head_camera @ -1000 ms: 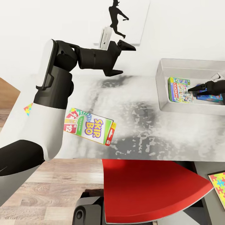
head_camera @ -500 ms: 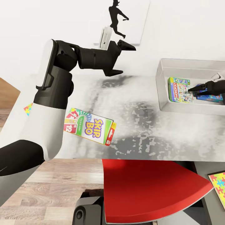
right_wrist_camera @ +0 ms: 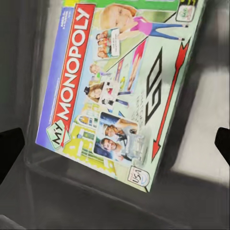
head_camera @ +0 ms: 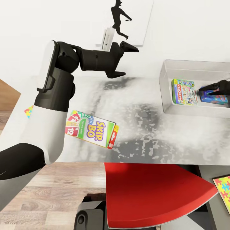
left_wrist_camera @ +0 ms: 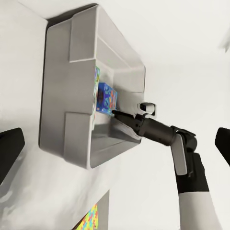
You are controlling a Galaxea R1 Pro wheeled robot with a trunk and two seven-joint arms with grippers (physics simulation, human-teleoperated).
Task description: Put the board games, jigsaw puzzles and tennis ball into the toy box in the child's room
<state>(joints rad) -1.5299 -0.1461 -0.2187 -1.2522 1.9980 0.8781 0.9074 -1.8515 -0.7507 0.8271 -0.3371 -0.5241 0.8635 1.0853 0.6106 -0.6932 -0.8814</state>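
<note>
Pale grey toy box (head_camera: 166, 92) sits on the surface (head_camera: 143, 127) at the robot's right, close to the back wall. Two board games lie flat on its floor: a green-edged box lettered MY MONOPOLY (head_camera: 183, 92) and, just beside it toward the right, a smaller blue box (head_camera: 213, 95). In the right wrist view the Monopoly box (right_wrist_camera: 122, 86) lies flat on the grey bottom near one wall of the bin.

Right gripper (head_camera: 209, 88) reaches into the toy box above the blue box; the left wrist view shows its tip (left_wrist_camera: 116, 114) at the blue box (left_wrist_camera: 106, 98). Its finger ends show at both edges of the right wrist view, spread wide apart with nothing between them, so it stands open.

SKIP BO box (head_camera: 92, 128), white, green and red, lies flat on the surface near the front edge, well apart from the toy box and partly tucked behind the left forearm.

Left gripper (head_camera: 123, 60) is held raised over the back of the surface, fingers parted and empty.

One jigsaw puzzle (head_camera: 29, 111) shows as a small coloured corner past the left arm, at the surface's left edge. A second jigsaw puzzle (head_camera: 223, 188) lies low at the right, beside the red chair (head_camera: 153, 195). A baseball-player silhouette print (head_camera: 119, 17) hangs on the white wall.
</note>
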